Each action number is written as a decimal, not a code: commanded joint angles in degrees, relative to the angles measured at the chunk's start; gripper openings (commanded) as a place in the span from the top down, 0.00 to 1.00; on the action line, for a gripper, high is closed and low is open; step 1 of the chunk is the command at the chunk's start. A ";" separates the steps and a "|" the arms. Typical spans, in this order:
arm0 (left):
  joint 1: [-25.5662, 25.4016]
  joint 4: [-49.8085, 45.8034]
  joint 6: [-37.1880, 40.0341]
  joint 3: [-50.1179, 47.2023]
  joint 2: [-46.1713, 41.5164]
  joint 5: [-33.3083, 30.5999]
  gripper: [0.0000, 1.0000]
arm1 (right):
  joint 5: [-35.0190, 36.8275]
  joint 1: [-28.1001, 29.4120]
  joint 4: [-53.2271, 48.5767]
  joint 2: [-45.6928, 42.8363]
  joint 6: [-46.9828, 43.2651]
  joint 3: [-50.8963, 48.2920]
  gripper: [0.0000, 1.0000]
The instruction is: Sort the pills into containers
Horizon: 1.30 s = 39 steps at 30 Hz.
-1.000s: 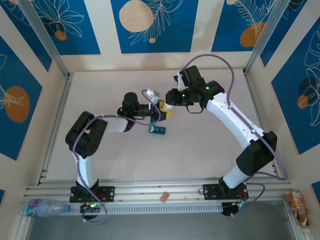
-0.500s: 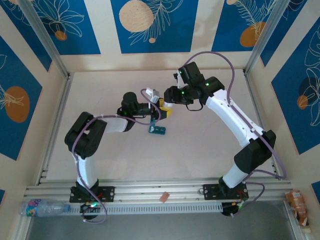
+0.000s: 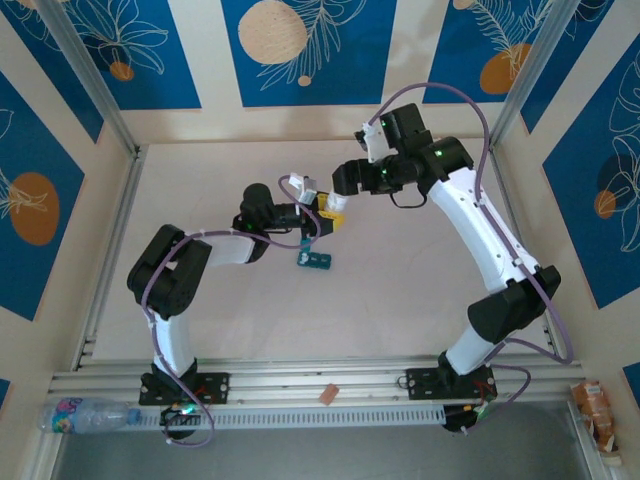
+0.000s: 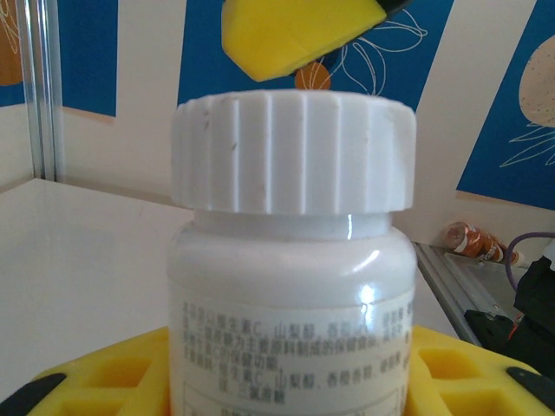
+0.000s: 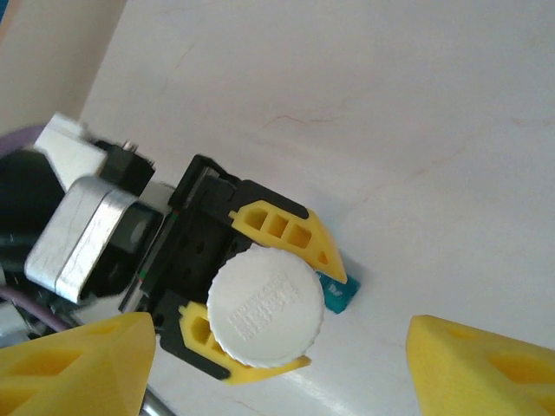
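Observation:
A white bottle (image 4: pixel 290 286) with a ribbed white cap (image 5: pixel 264 310) stands upright between the yellow fingers of my left gripper (image 3: pixel 322 217), which is shut on its body. My right gripper (image 5: pixel 279 347) hovers just above the cap, jaws open and clear of it. One of the right gripper's yellow fingers (image 4: pixel 299 30) shows over the cap in the left wrist view. The containers (image 3: pixel 314 260), a small teal strip, lie on the table just in front of the left gripper; one corner (image 5: pixel 336 293) peeks out beside the bottle. Some white pills show in the strip's open left compartment.
Pale tabletop (image 3: pixel 400 290) spreads round both arms, fenced by aluminium posts and blue patterned walls. On the front rail lie a plastic water bottle (image 3: pixel 85 412) at the left, a small tan piece (image 3: pixel 327 393) in the middle and a snack packet (image 3: pixel 595 405) at the right.
My right gripper has opened and lifted up and back off the bottle cap. The left gripper and the bottle have stayed put.

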 commanded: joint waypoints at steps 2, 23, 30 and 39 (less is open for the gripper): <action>0.14 3.48 -1.43 1.29 -1.45 2.12 1.00 | -4.19 -0.50 -0.63 -1.55 -17.85 -0.26 0.24; 0.15 3.60 -2.56 1.96 -1.17 2.77 1.00 | -15.18 -3.79 -2.56 5.25 -21.70 3.21 0.31; 0.12 3.64 -2.72 1.96 -1.30 2.84 1.00 | -14.66 -2.80 -2.95 6.65 -21.69 3.78 0.35; 0.17 3.82 -2.75 1.84 -1.26 2.76 1.00 | -14.31 -2.37 -2.84 7.06 -21.15 2.73 0.56</action>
